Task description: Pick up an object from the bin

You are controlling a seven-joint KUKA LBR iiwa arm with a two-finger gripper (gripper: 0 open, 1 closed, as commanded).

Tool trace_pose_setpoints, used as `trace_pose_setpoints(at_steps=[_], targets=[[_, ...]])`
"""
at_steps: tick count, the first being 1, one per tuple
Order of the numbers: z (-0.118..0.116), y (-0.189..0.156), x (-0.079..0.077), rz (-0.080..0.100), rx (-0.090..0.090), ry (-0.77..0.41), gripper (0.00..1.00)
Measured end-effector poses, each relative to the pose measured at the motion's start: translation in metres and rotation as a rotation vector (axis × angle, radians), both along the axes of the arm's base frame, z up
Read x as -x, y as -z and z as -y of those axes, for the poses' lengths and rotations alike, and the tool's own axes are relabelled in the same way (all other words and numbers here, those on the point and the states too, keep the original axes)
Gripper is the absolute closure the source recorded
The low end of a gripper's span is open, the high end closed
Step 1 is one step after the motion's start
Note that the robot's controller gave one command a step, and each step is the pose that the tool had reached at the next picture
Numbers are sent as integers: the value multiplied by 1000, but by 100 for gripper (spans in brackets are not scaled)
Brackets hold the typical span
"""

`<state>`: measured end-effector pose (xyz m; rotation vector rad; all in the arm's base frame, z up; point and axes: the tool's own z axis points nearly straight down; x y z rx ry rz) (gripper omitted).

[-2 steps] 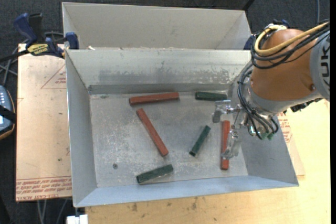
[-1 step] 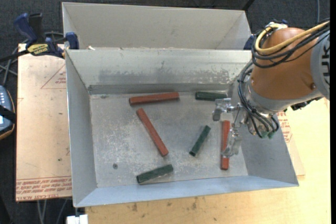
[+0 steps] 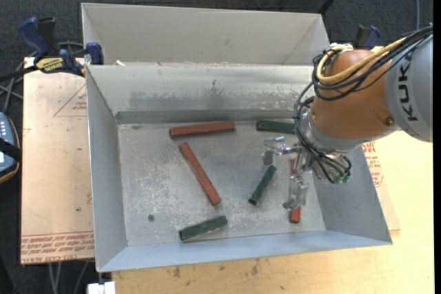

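Observation:
My gripper (image 3: 284, 175) hangs low over the right part of the bin floor, its two metal fingers apart and nothing between them. A short dark green stick (image 3: 262, 185) lies slanted just left of it, its upper end close to the left fingertip (image 3: 271, 156). A long red stick (image 3: 295, 215) lies front to back on the floor under the other finger (image 3: 298, 193), mostly hidden by it. Another dark green stick (image 3: 275, 126) lies by the back wall, its right end hidden under the arm.
Two long red-brown sticks lie left of centre, one (image 3: 202, 129) along the back wall and one (image 3: 200, 173) slanted below it. A dark green stick (image 3: 202, 228) lies near the front wall. The arm's orange cover and cables overhang the bin's right side.

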<state>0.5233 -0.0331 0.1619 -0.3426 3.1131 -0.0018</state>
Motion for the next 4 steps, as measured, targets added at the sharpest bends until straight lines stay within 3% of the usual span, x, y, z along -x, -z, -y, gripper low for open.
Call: trace_pose_setpoints(at_steps=[1,2,3,4], targets=[[-14,29,-2,-13,-1,-184,0],[2,32,-27,-6,1,-404,0],[-5,90,-36,-6,2,-489,0],[-4,91,-40,-6,2,-739,100]])
